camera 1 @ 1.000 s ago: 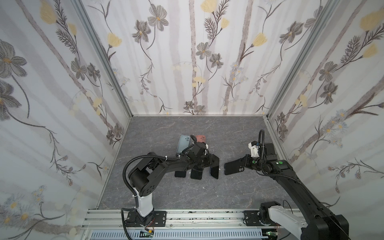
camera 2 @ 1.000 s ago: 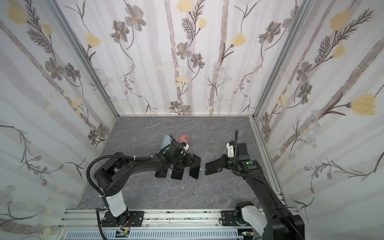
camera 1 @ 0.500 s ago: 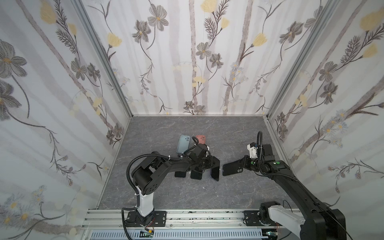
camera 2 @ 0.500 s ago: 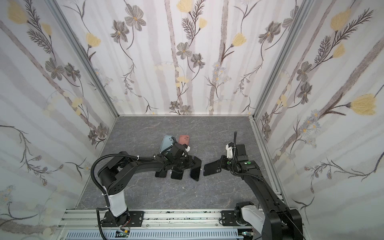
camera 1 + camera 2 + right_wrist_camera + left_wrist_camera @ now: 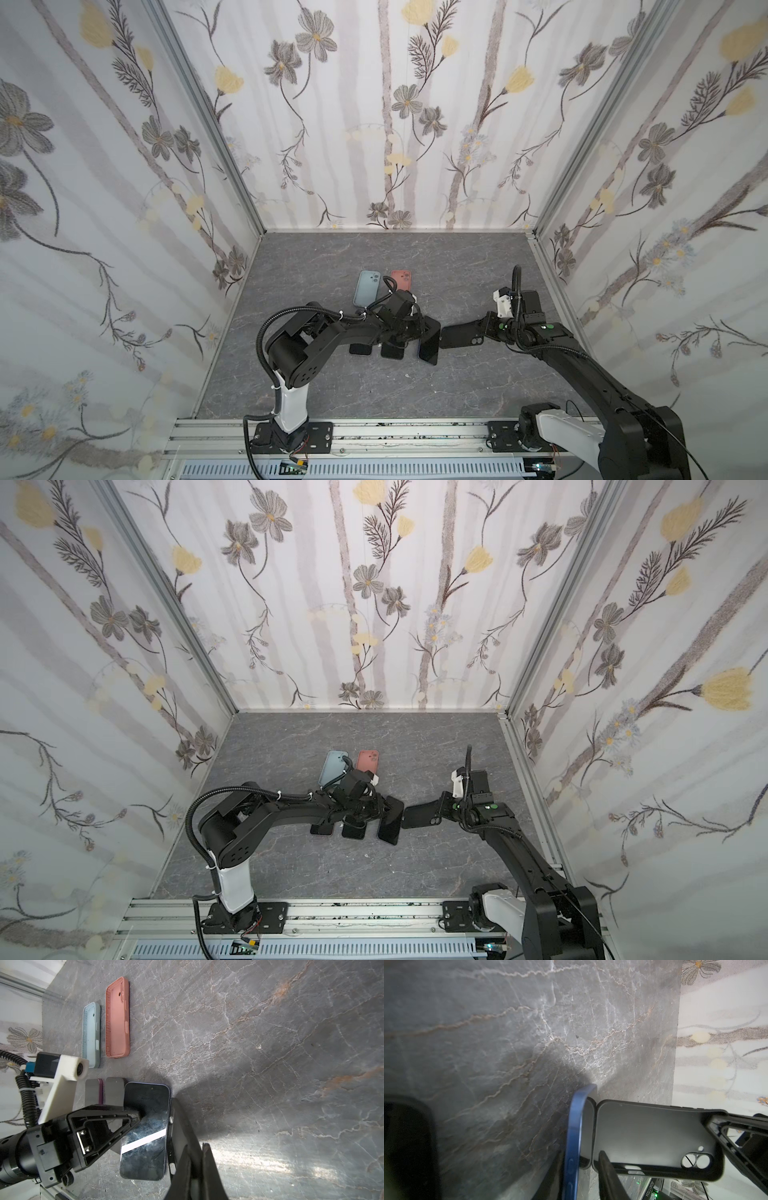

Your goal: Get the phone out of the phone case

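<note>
Pinching the empty black case (image 5: 459,336), the right gripper (image 5: 483,330) is closed; the left gripper (image 5: 417,332) straddles the blue phone (image 5: 145,1126), narrowly parted.

The phone (image 5: 430,347) sits just left of the phone case (image 5: 459,336) — spare cases (image 5: 368,286) behind both, on the table (image 5: 457,266).

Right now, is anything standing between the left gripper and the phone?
Nothing visible does. The left gripper straddles the phone, one finger on each side. The black case is off it, held alongside by the right gripper.
</note>
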Available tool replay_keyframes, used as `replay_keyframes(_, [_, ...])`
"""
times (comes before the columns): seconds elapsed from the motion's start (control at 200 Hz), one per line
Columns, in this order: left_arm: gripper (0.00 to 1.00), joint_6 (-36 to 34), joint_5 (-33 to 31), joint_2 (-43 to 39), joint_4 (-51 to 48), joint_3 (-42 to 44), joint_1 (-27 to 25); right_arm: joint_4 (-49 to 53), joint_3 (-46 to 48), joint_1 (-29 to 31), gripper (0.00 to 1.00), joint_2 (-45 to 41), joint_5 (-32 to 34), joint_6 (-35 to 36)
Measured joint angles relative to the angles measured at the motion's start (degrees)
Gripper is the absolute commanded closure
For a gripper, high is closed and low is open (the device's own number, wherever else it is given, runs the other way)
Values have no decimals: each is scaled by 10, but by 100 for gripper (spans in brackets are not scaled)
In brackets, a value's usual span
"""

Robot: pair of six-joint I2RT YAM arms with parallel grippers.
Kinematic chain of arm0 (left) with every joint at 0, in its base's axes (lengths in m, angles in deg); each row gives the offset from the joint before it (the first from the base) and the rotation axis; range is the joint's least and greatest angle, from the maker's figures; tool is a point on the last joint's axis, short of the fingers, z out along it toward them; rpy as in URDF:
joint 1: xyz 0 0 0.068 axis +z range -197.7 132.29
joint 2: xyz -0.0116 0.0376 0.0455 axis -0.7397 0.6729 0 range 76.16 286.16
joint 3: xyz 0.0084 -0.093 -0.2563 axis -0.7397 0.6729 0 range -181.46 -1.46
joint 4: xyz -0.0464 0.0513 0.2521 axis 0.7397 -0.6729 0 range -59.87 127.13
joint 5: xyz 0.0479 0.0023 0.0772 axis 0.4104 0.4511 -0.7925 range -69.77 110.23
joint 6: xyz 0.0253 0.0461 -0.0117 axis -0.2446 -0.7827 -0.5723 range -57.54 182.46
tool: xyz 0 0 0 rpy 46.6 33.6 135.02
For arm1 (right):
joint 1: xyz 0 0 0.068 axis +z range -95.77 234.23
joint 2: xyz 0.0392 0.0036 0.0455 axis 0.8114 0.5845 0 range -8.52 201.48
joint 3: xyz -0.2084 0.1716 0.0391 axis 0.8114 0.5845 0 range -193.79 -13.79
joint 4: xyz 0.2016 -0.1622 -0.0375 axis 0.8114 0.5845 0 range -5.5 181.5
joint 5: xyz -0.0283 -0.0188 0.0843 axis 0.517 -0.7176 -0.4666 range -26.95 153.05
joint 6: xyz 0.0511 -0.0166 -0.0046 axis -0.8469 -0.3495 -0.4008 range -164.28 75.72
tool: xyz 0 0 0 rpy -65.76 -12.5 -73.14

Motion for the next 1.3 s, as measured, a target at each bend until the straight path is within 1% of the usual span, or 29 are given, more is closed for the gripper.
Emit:
replay_keyframes(0.115, [58,0,-3,0,4,2,2,0,0,0,100,1,2,0])
replay_keyframes(0.24, [54,0,-7,-1,7,8,3,0,0,0,100,1,19,3])
replay_keyframes(0.375, [50,1,-18,-7,7,15,4,-4,0,0,100,6,20,7])
replay_keyframes(0.54, [47,1,-27,-15,3,24,6,-5,-6,-1,100,14,21,15])
replay_keyframes(0.644, [46,0,-35,-28,-4,25,6,-6,-19,-1,100,18,37,18])
replay_keyframes(0.754, [45,-14,-60,-51,-21,21,6,-5,-34,-1,100,13,51,28])
replay_keyframes(0.839, [44,-22,-80,-74,-32,17,7,1,-46,-1,100,-8,63,38])
replay_keyframes(0.929, [42,-53,-99,-103,-39,8,7,4,-60,-1,100,-41,72,49])
replay_keyframes(1.034, [41,-120,-113,-143,-41,-5,8,7,-73,0,100,-84,67,69])
replay_keyframes(1.174, [41,-231,-123,-202,-42,-10,14,2,-111,1,100,-108,23,94])
replay_keyframes(1.299, [41,-334,-114,-247,-46,-10,25,9,-152,9,100,-91,-40,121])
